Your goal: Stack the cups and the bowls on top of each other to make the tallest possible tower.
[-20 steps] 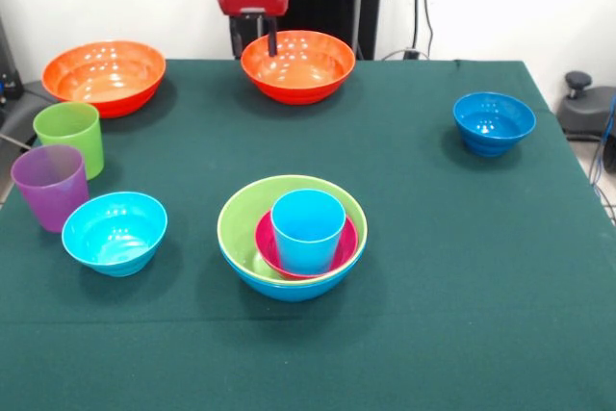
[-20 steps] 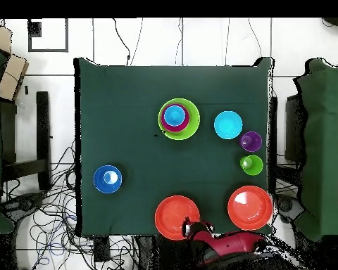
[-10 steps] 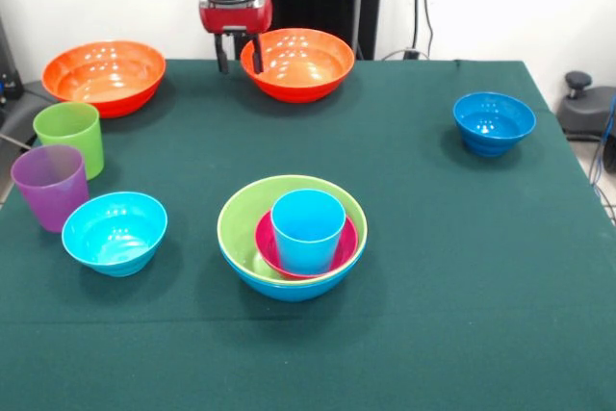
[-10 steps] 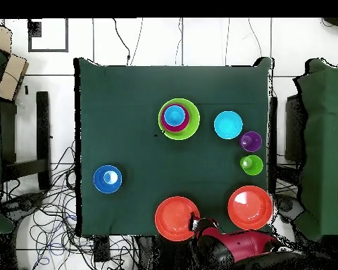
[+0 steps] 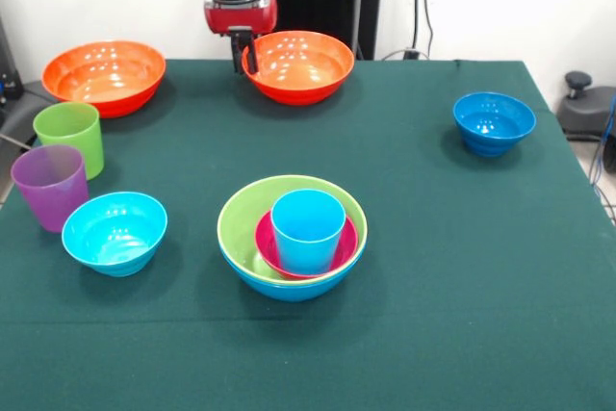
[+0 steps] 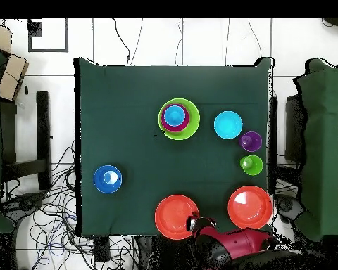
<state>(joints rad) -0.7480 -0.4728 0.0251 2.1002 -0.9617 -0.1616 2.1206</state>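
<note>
While pinching orange bowl (image 5: 297, 65): narrow fingers (image 5: 243, 57).

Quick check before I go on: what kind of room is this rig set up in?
Most likely a robotics lab, not a kitchen. A green-clothed table holds only plastic bowls and cups, loose cables sprawl over the tiled floor around it, and the red arm's pincer hangs by an orange bowl.
</note>
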